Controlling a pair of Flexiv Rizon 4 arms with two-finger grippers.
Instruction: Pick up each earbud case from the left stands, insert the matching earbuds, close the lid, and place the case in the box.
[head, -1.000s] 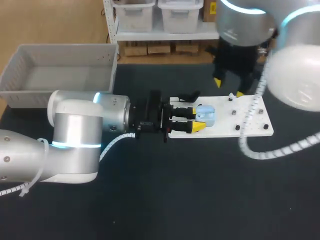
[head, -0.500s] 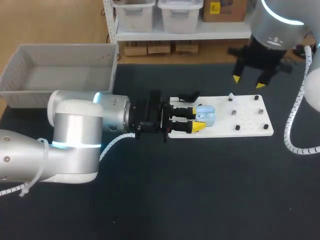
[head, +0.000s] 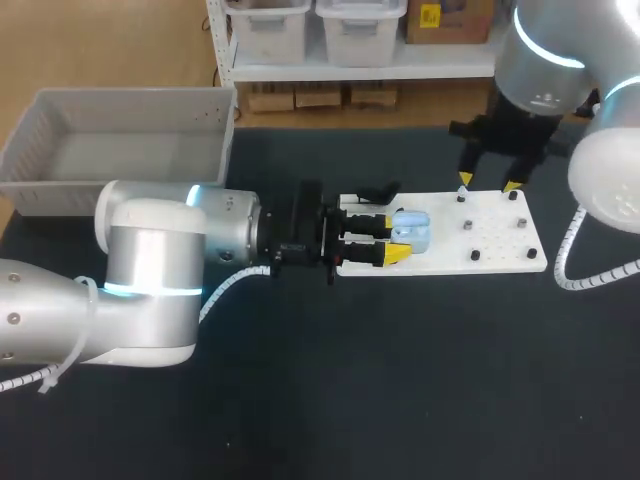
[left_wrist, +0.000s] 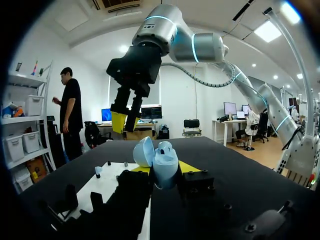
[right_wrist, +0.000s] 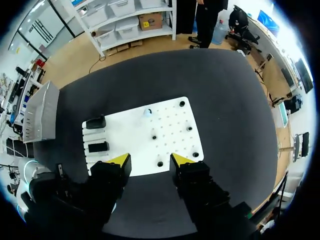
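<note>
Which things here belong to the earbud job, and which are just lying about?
Job: open blue earbud case in the left gripper; earbud on the white board; empty black stands; grey box; right gripper, open above the board.
Idle: bare black pegs; black tabletop.

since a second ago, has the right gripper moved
Yes: the right gripper came down toward the earbud at the white board's far edge.

- Before us, our black table (head: 400, 380) carries a grey box (head: 130, 93) at its far left corner.
- A white pegged board (head: 445, 262) lies right of the middle.
</note>
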